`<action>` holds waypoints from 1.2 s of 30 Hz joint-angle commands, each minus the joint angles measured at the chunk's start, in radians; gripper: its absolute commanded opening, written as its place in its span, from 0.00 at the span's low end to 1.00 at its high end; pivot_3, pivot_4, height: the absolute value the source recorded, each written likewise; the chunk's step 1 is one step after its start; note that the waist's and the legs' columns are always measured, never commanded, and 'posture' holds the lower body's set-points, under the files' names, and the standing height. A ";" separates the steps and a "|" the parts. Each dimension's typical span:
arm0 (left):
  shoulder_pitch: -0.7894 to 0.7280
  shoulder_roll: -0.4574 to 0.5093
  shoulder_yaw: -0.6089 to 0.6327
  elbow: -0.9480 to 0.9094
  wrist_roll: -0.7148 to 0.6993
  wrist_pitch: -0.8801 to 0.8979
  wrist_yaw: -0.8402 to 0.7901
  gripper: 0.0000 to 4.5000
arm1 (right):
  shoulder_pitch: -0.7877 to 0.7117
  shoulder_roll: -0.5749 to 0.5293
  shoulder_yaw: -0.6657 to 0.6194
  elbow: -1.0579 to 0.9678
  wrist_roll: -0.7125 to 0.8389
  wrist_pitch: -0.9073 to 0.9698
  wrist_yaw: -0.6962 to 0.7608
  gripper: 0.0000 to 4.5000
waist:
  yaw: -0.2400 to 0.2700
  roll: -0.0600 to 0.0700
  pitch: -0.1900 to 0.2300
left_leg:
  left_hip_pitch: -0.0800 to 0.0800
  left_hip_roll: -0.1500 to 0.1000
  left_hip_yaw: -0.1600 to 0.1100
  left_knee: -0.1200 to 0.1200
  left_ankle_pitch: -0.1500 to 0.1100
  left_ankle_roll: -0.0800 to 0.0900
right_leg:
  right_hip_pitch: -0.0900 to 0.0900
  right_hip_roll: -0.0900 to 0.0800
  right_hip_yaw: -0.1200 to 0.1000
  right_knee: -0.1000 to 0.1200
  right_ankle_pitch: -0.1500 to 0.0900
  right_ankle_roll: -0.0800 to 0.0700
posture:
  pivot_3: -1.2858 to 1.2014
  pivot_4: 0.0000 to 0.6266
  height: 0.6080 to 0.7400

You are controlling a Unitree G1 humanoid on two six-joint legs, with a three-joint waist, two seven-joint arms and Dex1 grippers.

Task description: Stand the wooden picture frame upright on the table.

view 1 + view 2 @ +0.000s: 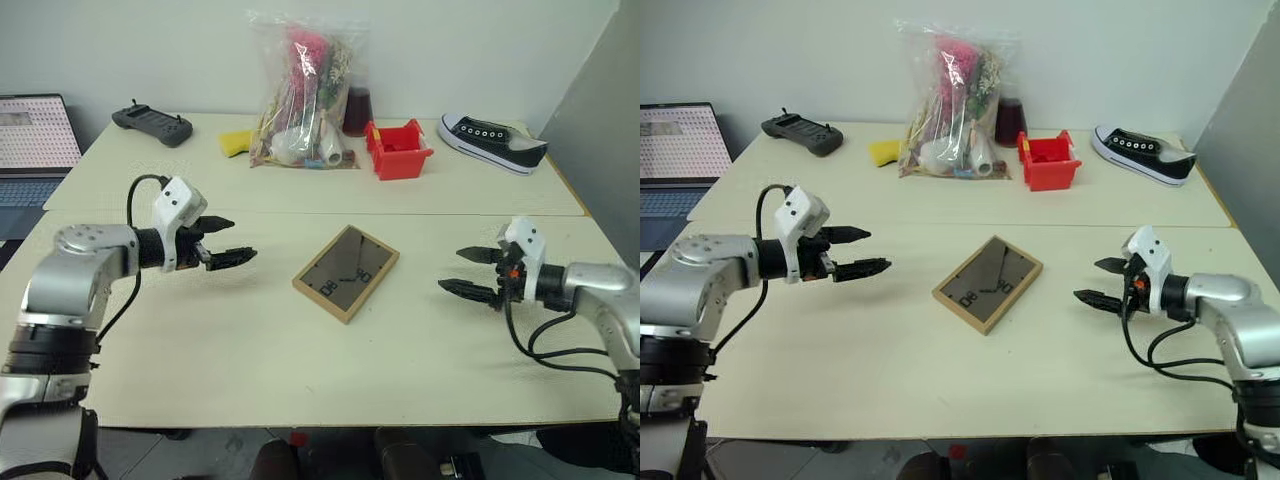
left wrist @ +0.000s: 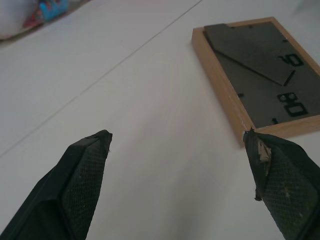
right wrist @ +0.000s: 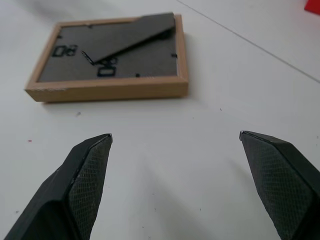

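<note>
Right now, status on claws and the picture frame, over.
Left claw open, right claw open, both empty. Wooden picture frame flat on table, back panel up, between them. Nothing in the way.

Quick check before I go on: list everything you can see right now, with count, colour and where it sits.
wooden picture frame: one, light wood with dark back panel up, lying flat mid-table between the grippers
table: one, pale cream, seam running across behind the frame
red plastic bin: one, red, far half, right of the bag
clear plastic bag: one, holding pink and mixed items, far centre
yellow object: one, left of the bag
dark cup: one, dark red-brown, behind the bin
sneaker: one, black with white sole, far right
handheld controller: one, dark grey, far left
laptop: one, screen lit, off the table's left edge
left gripper: black fingers, open, left of the frame
right gripper: black fingers, open, right of the frame
</note>
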 commanded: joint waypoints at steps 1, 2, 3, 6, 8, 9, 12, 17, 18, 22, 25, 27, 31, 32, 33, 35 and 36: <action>-0.016 -0.004 -0.032 0.036 0.050 -0.085 -0.018 1.00 | -0.021 0.003 -0.008 -0.009 0.003 0.005 -0.013 0.96 | 0.000 0.000 0.000 | 0.000 0.000 0.000 0.000 0.000 0.000 | 0.000 0.000 0.000 0.000 0.000 0.000 | 0.52 0.24 1.00; -0.016 -0.009 -0.037 0.036 0.054 -0.088 -0.020 1.00 | -0.020 0.009 -0.011 -0.014 0.004 0.011 -0.025 0.96 | 0.000 0.000 0.000 | 0.000 0.000 0.000 0.000 0.000 0.000 | 0.000 0.000 0.000 0.000 0.000 0.000 | 0.52 0.24 1.00; -0.018 -0.018 -0.036 0.029 0.044 -0.078 -0.024 1.00 | -0.011 0.012 -0.014 -0.022 0.003 0.014 -0.036 0.96 | 0.000 0.000 0.000 | -0.001 0.000 -0.001 0.000 0.000 0.000 | 0.000 0.000 0.000 -0.001 0.000 0.000 | 0.52 0.24 1.00; -0.036 -0.070 -0.038 0.047 0.058 -0.093 0.019 1.00 | 0.036 0.032 -0.029 -0.047 -0.008 0.020 -0.091 0.96 | 0.008 0.000 0.000 | -0.003 0.000 -0.001 0.000 0.000 0.000 | -0.002 0.000 0.000 -0.001 0.000 0.000 | 0.52 0.24 1.00; -0.049 -0.125 -0.051 0.102 0.106 -0.151 0.086 1.00 | 0.071 0.070 -0.038 -0.087 0.001 0.047 -0.160 0.96 | 0.015 0.000 0.000 | -0.003 0.000 -0.001 0.000 0.000 0.000 | -0.002 0.000 -0.001 0.000 0.000 0.000 | 0.52 0.24 1.00; -0.057 -0.153 -0.049 0.122 0.113 -0.161 0.112 1.00 | 0.083 0.096 -0.044 -0.108 0.006 0.063 -0.201 0.96 | 0.017 0.000 0.000 | -0.002 0.000 -0.001 0.000 0.000 0.000 | -0.001 0.000 -0.001 0.000 0.000 0.000 | 0.52 0.24 1.00; -0.072 -0.215 -0.062 0.156 0.141 -0.190 0.158 0.82 | 0.114 0.156 -0.028 -0.152 -0.022 0.080 -0.296 0.78 | 0.018 0.000 0.000 | -0.002 0.000 -0.002 0.002 0.000 0.001 | -0.001 0.000 -0.001 0.002 0.000 0.000 | 0.52 0.24 1.00; -0.087 -0.280 -0.105 0.207 0.183 -0.213 0.181 0.61 | 0.117 0.247 0.018 -0.165 -0.089 0.094 -0.441 0.52 | 0.015 0.000 0.000 | -0.002 0.000 -0.002 0.002 0.000 0.000 | -0.001 0.000 -0.001 0.002 0.000 0.000 | 0.52 0.24 1.00; -0.097 -0.297 -0.111 0.222 0.192 -0.205 0.195 0.56 | 0.113 0.264 0.037 -0.163 -0.111 0.097 -0.467 0.46 | 0.016 0.000 0.000 | -0.002 0.000 -0.002 0.002 0.000 0.000 | -0.002 0.000 -0.001 0.002 0.000 0.000 | 0.52 0.24 1.00; -0.121 -0.359 -0.146 0.258 0.210 -0.184 0.195 0.36 | 0.083 0.337 0.091 -0.095 -0.178 0.080 -0.547 0.23 | 0.017 0.000 0.000 | -0.003 0.000 -0.002 0.002 0.000 0.000 | -0.002 0.000 -0.001 0.002 0.000 0.000 | 0.52 0.24 1.00; -0.128 -0.393 -0.176 0.264 0.218 -0.150 0.183 0.21 | 0.049 0.383 0.101 -0.044 -0.206 0.075 -0.590 0.07 | 0.016 0.000 0.000 | -0.003 0.000 -0.002 0.002 0.000 0.000 | -0.002 0.000 -0.001 0.002 0.000 0.000 | 0.52 0.24 1.00; -0.129 -0.406 -0.190 0.260 0.224 -0.128 0.179 0.12 | 0.021 0.409 0.110 -0.019 -0.213 0.076 -0.601 0.00 | 0.016 0.000 0.000 | -0.003 0.000 -0.002 0.002 0.000 0.000 | -0.002 0.000 -0.001 0.002 0.000 0.000 | 0.52 0.24 1.00; -0.099 -0.403 -0.228 0.198 0.223 -0.066 0.133 0.01 | -0.037 0.459 0.143 0.036 -0.231 0.069 -0.606 0.00 | 0.013 0.000 0.000 | -0.002 0.000 -0.002 0.002 0.000 0.000 | -0.002 0.000 -0.001 0.003 0.000 0.000 | 0.52 0.24 1.00; -0.086 -0.397 -0.238 0.172 0.224 -0.052 0.122 0.01 | -0.051 0.474 0.152 0.047 -0.230 0.069 -0.602 0.00 | 0.012 0.000 -0.001 | -0.002 0.000 -0.002 0.002 0.000 0.000 | -0.002 0.000 -0.001 0.003 0.000 0.000 | 0.52 0.24 1.00; -0.070 -0.388 -0.243 0.144 0.224 -0.038 0.116 0.01 | -0.063 0.489 0.165 0.054 -0.232 0.069 -0.596 0.00 | 0.012 0.000 -0.001 | -0.002 0.000 -0.002 0.002 0.000 0.000 | -0.002 0.000 -0.001 0.003 0.000 0.000 | 0.52 0.24 1.00; -0.034 -0.369 -0.245 0.083 0.219 -0.009 0.106 0.01 | -0.076 0.514 0.182 0.061 -0.228 0.073 -0.586 0.00 | 0.011 0.000 -0.001 | -0.002 0.000 -0.002 0.001 0.000 0.000 | -0.002 0.000 -0.001 0.003 0.000 0.000 | 0.52 0.24 1.00; -0.015 -0.358 -0.243 0.049 0.212 0.010 0.102 0.01 | -0.080 0.523 0.189 0.063 -0.231 0.072 -0.584 0.00 | 0.011 0.000 -0.001 | -0.002 0.000 -0.002 0.001 0.000 0.000 | -0.002 0.000 -0.001 0.003 0.000 0.000 | 0.52 0.24 1.00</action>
